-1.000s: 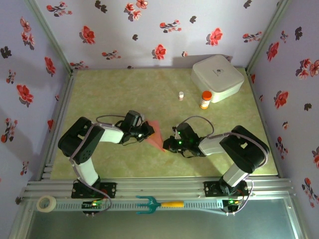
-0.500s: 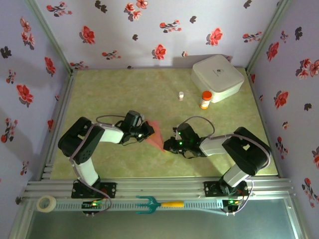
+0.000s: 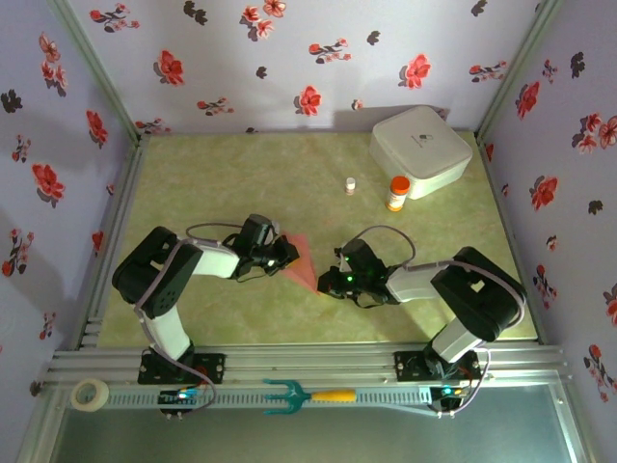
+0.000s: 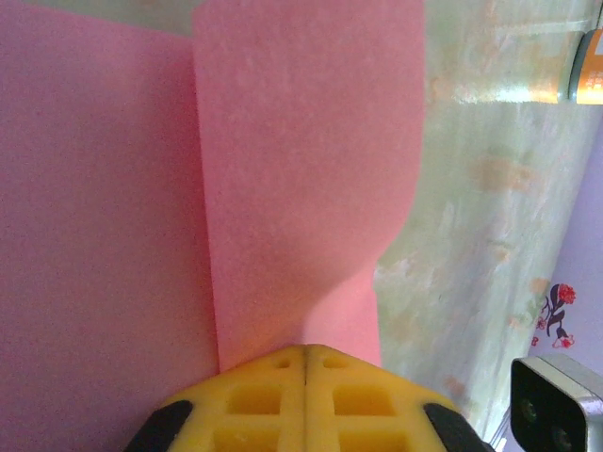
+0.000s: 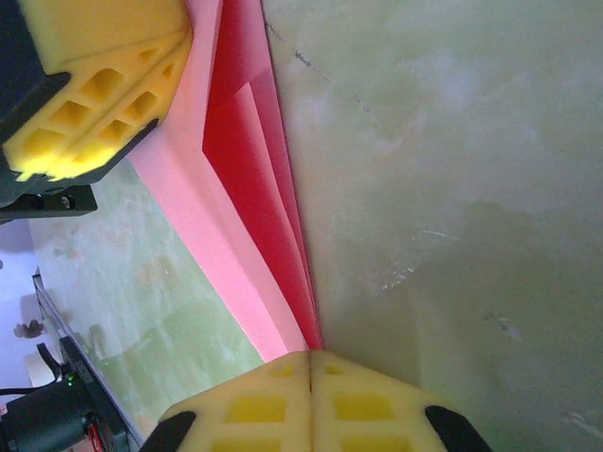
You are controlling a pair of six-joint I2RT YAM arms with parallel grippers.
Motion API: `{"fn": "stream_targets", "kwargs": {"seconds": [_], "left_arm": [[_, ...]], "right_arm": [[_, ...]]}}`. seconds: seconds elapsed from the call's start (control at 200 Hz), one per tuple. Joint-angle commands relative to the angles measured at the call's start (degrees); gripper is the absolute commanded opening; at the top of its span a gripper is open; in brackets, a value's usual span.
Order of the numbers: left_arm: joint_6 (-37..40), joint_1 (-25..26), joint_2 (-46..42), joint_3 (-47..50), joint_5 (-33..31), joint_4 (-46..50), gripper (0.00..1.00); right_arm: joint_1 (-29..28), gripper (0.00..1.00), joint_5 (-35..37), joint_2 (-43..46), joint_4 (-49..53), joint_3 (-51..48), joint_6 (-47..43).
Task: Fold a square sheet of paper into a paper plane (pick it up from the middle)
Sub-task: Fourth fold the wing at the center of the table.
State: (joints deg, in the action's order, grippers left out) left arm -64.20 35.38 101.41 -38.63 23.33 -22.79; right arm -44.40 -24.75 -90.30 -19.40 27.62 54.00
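Square sheet of paper point(image 3: 301, 262): salmon-pink, part-folded into a narrow wedge, lying on the desk point(image 3: 202, 183) near the front middle, between the two arms. Pinched at both ends. Wide end taken by left fingers point(image 3: 285, 258), clenched on a raised flap; from the left wrist, seen as a pink strip curling up off the flat layer into the closed yellow left fingers point(image 4: 311, 369). Narrow end taken by right fingers point(image 3: 326, 282), clenched just where the stacked edges run together to a point, with the seam of the right fingers point(image 5: 314, 365) closed right at that tip. Several layers visible along the long edge in the right wrist view. Judged very light, thin and limp across any unsupported span, stiffer along creases and through the stacked layers. Likely to slide on the smooth desk under a sideways push, so worth pinning one end while working the other. Easily torn or dented by a hard pull between the two grips; tension best kept low. Best hold judged at the layered spine or a creased edge, not at a single loose flap. Cannot tell whether lower layers are also caught in the left grip.
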Motion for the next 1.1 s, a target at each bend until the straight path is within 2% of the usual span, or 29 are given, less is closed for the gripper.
{"fn": "stream_targets", "kwargs": {"seconds": [0.0,0.33,0.61,0.755,0.835,1.095], "left_arm": [[0.0,-0.04,1.39,1.11,-1.54,1.96,0.0],[-0.03,0.03,1.6,1.18,-1.68,1.78,0.0],[-0.1,0.01,1.49,1.32,-1.64,1.69,0.0],[-0.07,0.03,1.5,1.4,-1.71,1.69,0.0],[-0.06,-0.01,1.6,1.35,-1.72,1.61,0.0],[-0.05,0.0,1.56,1.4,-1.71,1.52,0.0]], "right_arm": [[-1.02,0.12,1.29,0.23,13.04,-1.14,-2.05],[-1.34,0.05,1.67,1.14,14.8,-1.25,-2.23],[-2.84,0.07,4.06,-0.8,20.82,1.36,-3.87],[-3.15,0.1,4.47,0.71,21.59,1.44,-3.79],[-3.3,0.08,4.28,1.39,21.78,1.3,-3.82],[-3.45,0.09,4.03,2.49,22.99,1.21,-4.15]]}}
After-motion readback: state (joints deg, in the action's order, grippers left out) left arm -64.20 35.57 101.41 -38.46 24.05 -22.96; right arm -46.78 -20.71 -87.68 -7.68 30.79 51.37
